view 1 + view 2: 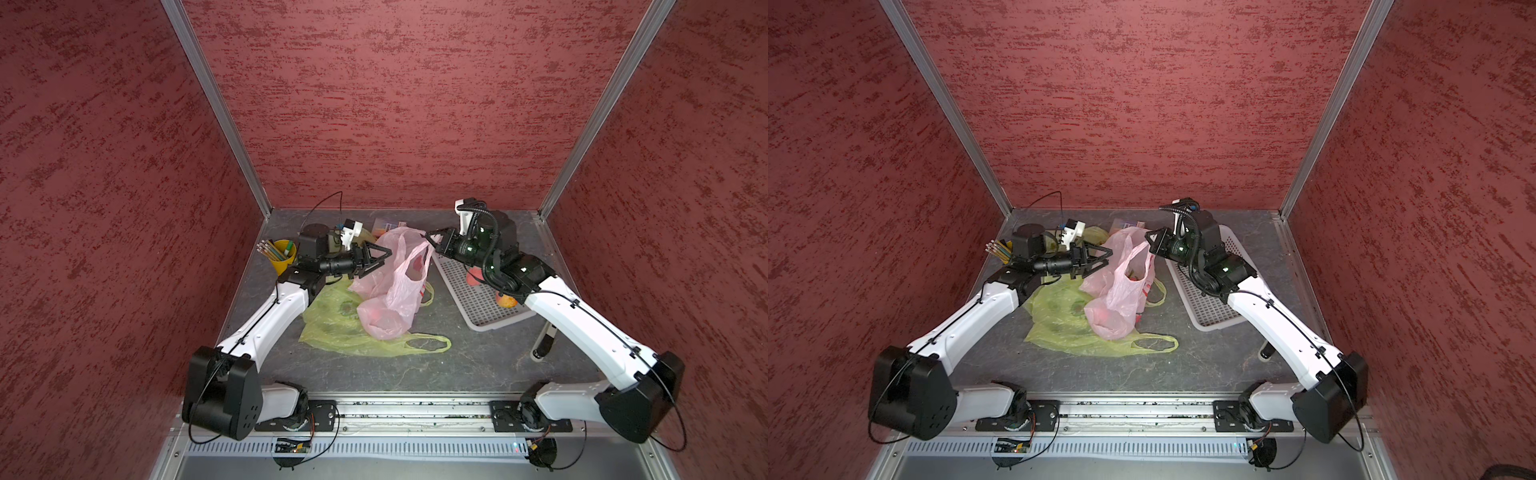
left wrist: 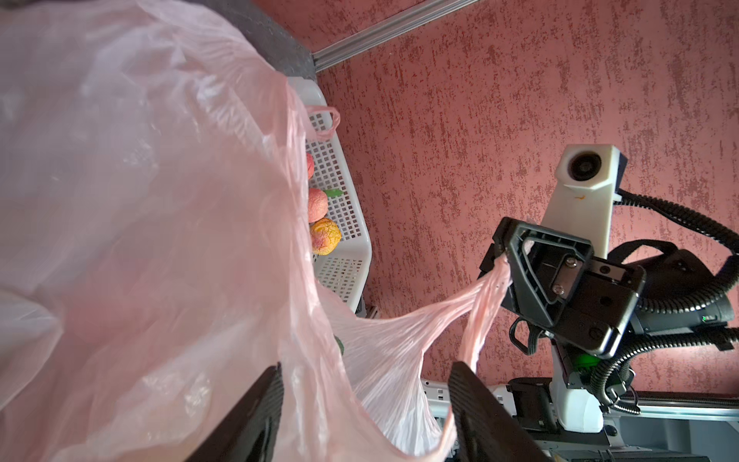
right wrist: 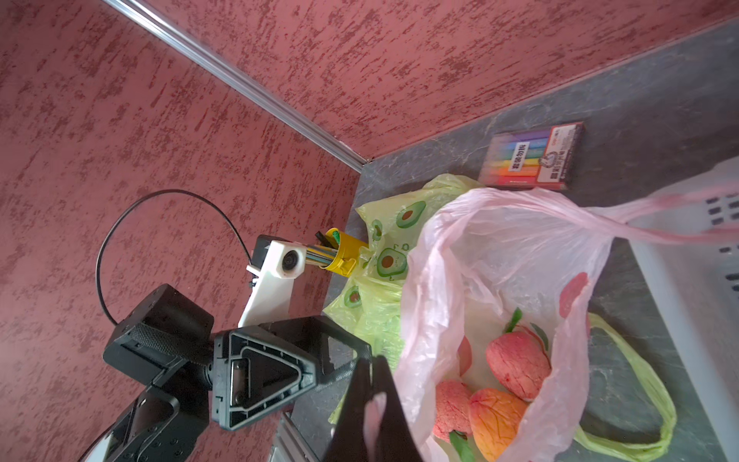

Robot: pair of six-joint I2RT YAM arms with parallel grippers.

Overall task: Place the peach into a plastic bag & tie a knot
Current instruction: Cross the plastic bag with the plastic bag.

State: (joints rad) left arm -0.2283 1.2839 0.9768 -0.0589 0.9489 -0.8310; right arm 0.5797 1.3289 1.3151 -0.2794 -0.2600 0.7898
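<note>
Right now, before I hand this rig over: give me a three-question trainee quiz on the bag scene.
1. True or false: the right gripper is shut on a handle of the pink bag.
2. What does the pink bag partly lie on? A) yellow-green avocado-print bag B) blue towel C) cardboard box
3. Fill in: the jaws of the left gripper stand ____.

Key: 1 true; 2 A; 3 open.
</note>
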